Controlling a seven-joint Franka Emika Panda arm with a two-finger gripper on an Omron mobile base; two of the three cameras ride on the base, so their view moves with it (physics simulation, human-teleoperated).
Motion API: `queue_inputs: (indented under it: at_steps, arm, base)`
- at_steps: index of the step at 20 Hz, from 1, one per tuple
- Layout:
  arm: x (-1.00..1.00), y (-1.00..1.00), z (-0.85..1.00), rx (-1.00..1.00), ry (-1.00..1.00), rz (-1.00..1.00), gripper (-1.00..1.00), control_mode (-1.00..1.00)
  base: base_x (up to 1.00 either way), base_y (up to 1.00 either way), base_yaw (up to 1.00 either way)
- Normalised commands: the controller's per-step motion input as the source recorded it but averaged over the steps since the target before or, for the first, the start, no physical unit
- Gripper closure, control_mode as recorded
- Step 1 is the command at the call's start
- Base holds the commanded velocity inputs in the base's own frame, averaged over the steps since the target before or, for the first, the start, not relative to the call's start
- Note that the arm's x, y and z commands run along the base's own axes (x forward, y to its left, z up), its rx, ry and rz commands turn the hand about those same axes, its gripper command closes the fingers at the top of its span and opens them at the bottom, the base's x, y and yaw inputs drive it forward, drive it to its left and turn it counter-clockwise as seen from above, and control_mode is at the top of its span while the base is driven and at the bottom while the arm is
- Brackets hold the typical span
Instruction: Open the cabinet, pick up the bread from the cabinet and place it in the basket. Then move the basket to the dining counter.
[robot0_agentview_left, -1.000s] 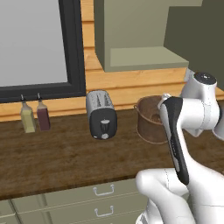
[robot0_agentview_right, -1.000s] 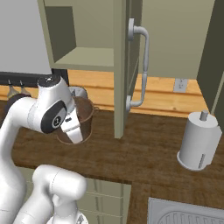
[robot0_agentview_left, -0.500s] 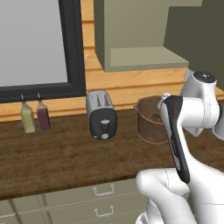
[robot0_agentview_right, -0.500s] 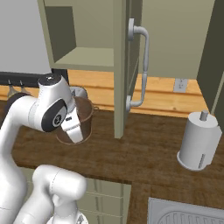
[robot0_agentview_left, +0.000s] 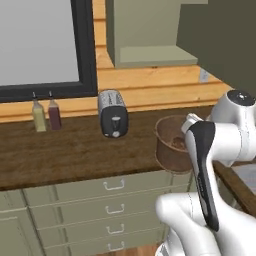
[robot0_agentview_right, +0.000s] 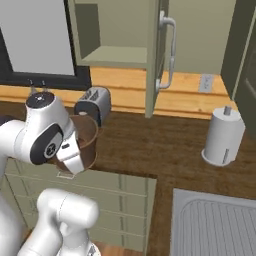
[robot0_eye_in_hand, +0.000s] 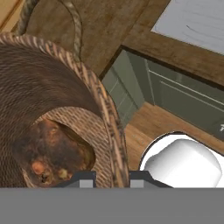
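The round woven basket (robot0_agentview_left: 171, 146) hangs at the front edge of the wood counter (robot0_agentview_left: 75, 150), beside my white arm. My gripper (robot0_eye_in_hand: 112, 177) is shut on the basket (robot0_eye_in_hand: 105, 109), with one finger on each side of its rim. The brown bread (robot0_eye_in_hand: 52, 151) lies on the basket's bottom, and a bit of bread (robot0_agentview_left: 178, 143) shows over the rim. From the right, the basket (robot0_agentview_right: 90, 145) is half hidden behind my forearm. The olive cabinet (robot0_agentview_right: 110, 30) stands open, its door (robot0_agentview_right: 156, 55) with the silver bar handle swung out. The dining counter is out of view.
A silver toaster (robot0_agentview_left: 114, 115) stands at the back of the counter, with two bottles (robot0_agentview_left: 45, 115) to its left under the window. A paper towel roll (robot0_agentview_right: 223, 137) and a sink (robot0_agentview_right: 215, 225) lie to the right. Drawers (robot0_agentview_left: 115, 200) fill the counter front.
The whole picture has shifted: the base has backed away from the counter. The basket has come along in the gripper, from beside the toaster to the counter's front edge.
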Motion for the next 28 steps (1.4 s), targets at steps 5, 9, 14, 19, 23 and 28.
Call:
queue_inputs:
  at_steps: [5,9,14,19,23,28]
  arm:
    - [0.00,0.00,0.00,0.00,0.00,0.00,1.00,1.00]
    - [0.00,0.00,0.00,0.00,0.00,0.00,1.00,1.00]
    - [0.00,0.00,0.00,0.00,0.00,0.00,1.00,1.00]
    - [0.00,0.00,0.00,0.00,0.00,0.00,1.00,1.00]
    - [0.00,0.00,0.00,0.00,0.00,0.00,1.00,1.00]
    - [0.00,0.00,0.00,0.00,0.00,0.00,1.00,1.00]
  base:
    - [-0.13,0.00,0.53]
    - [0.00,0.00,0.82]
    - [0.00,0.00,0.87]
    - [0.02,0.00,0.88]
    - [0.07,0.00,0.88]
    - [0.15,0.00,0.88]
